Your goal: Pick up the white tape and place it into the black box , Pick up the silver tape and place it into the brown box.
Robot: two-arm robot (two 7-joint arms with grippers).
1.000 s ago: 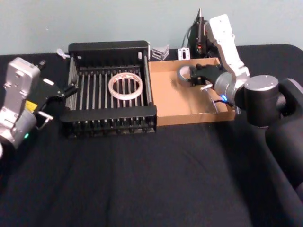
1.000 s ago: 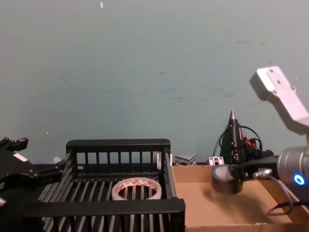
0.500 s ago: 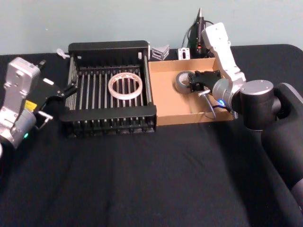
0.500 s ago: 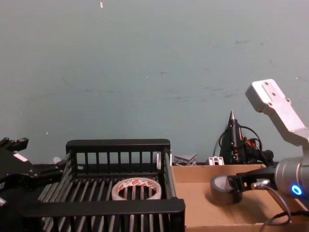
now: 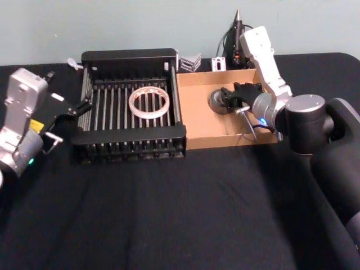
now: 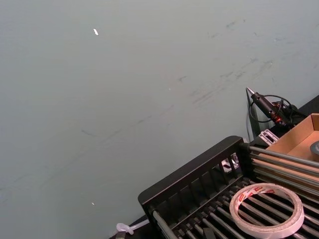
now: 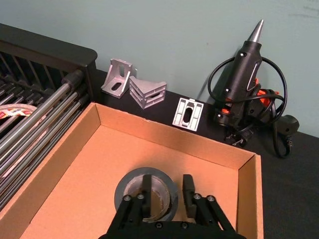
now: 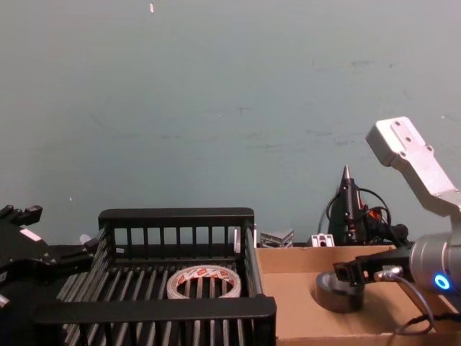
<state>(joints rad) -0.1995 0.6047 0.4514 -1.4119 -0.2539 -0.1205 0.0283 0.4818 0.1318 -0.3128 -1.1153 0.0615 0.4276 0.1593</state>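
Black cloth covers the bench (image 5: 169,214), and on it the black box (image 5: 130,134) stands directly beside the brown box (image 5: 197,121), their side walls touching. The white tape (image 5: 149,102) lies flat on the slatted bottom of the black box, near the wall that faces the brown box; its red print is visible on the inner core in the chest view (image 8: 202,282). The silver tape (image 7: 146,197) lies flat on the floor of the brown box, near the middle. The right gripper (image 7: 166,186) is low over this roll. Its jaws are parted, one finger standing in the hole of the roll and the other just outside the roll's wall, so they straddle the wall, and I cannot tell if they press it. From the chest view the roll (image 8: 336,293) rests on the cardboard floor. The left gripper (image 5: 83,105) stays outside the black box, at the side away from the brown box, and its jaws look open. Behind the brown box, a black glue gun (image 7: 243,74) and small metal brackets (image 7: 133,88) lie on the bench.
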